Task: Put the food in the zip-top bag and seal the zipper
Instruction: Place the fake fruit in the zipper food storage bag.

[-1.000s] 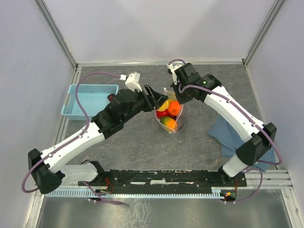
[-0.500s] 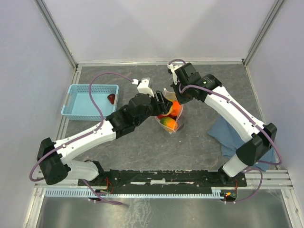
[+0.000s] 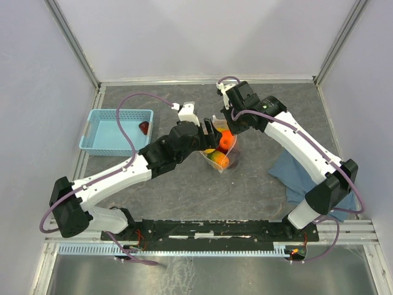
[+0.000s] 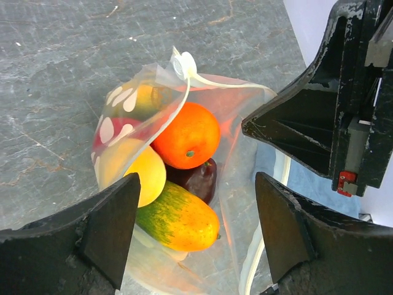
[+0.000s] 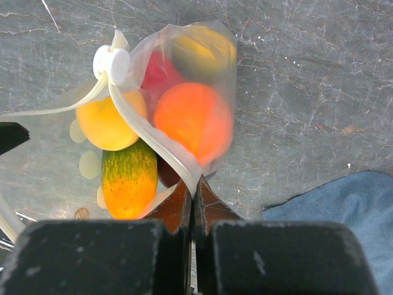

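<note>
The zip-top bag (image 3: 221, 157) stands mouth-up at mid-table, clear with white spots. Inside it lies the food: an orange (image 4: 186, 135), a yellow fruit (image 4: 140, 175), a green-and-orange fruit (image 4: 178, 218), a dark purple piece (image 4: 199, 178) and a red piece (image 5: 156, 70). My left gripper (image 4: 196, 230) hangs open just above the bag's mouth, nothing between its fingers (image 4: 104, 227). My right gripper (image 5: 196, 184) is shut on the zipper (image 5: 153, 138), the pale strip at the mouth edge, holding it up. A white slider (image 5: 112, 64) sits at the strip's far end.
A light-blue basket (image 3: 98, 132) at the left holds one red toy (image 3: 143, 126). A blue cloth (image 3: 301, 175) lies right of the bag, under the right arm. The two grippers are close together over the bag (image 4: 245, 184).
My left arm has lowered its gripper over the bag's mouth, and its jaws have opened wider. The right gripper has kept its hold.
</note>
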`<state>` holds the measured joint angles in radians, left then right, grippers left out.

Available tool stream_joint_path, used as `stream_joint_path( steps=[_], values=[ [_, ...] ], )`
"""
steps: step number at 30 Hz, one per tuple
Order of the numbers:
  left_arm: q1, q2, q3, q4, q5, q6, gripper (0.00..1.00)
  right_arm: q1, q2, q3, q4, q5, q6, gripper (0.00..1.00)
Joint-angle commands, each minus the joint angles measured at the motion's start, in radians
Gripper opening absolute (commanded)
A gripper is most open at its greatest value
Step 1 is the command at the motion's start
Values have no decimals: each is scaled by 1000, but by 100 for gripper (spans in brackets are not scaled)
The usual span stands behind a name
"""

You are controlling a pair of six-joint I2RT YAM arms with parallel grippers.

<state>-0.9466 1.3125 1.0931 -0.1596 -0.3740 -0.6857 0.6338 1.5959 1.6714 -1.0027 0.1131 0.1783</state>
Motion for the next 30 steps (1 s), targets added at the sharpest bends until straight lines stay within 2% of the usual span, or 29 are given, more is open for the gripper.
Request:
stream_joint_path(
  steps=[1,12,17,24,30],
  values=[
    [-3,-59,63,-29,-69,64,83,-2,-46,44,27,9,2,2],
    [48,-148,102,-161,-184,111,90,-3,-54,32,35,8,2,2],
    [199,-190,75,-225,-126,80,91,-2,-57,27,39,8,0,2],
    [472,-219,12,-278,-10,14,91,-3,-60,21,43,5,-3,2],
    [657,-157,-29,-286,111,-56,91,-3,-62,16,55,-9,-4,2]
  ],
)
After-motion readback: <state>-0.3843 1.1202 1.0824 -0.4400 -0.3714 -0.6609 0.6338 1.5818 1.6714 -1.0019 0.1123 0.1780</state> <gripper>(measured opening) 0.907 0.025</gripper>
